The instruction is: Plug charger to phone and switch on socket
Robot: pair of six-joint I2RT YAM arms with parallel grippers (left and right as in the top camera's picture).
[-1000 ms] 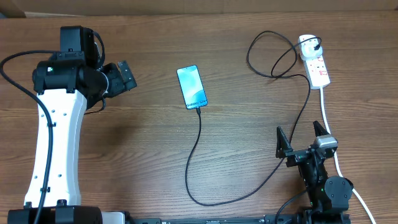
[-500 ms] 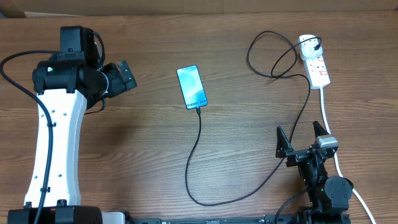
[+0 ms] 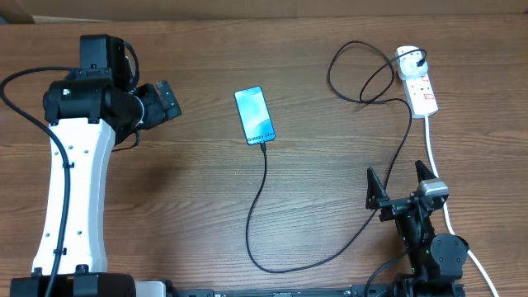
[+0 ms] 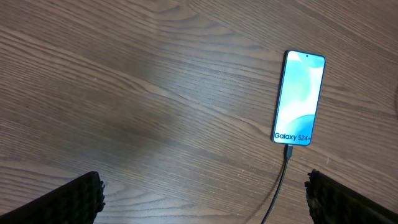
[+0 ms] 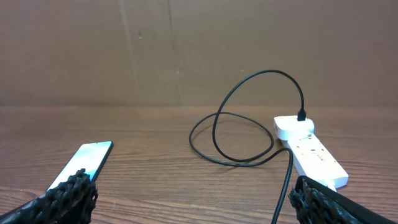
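White elongated power strip [image 3: 418,82] lies nearest the right gripper [image 3: 399,183].
It sits ahead and slightly right of that spread gripper, long axis running away; the left gripper [image 3: 171,101], also spread, is well apart.

The charger [image 3: 262,198] joins the phone [image 3: 254,115] at its near short edge and is plugged into the socket [image 3: 417,82]. My left gripper [image 3: 165,101] hangs well left of the phone. My right gripper [image 3: 402,186], fingers spread, sits beside the white cord [image 3: 432,153].
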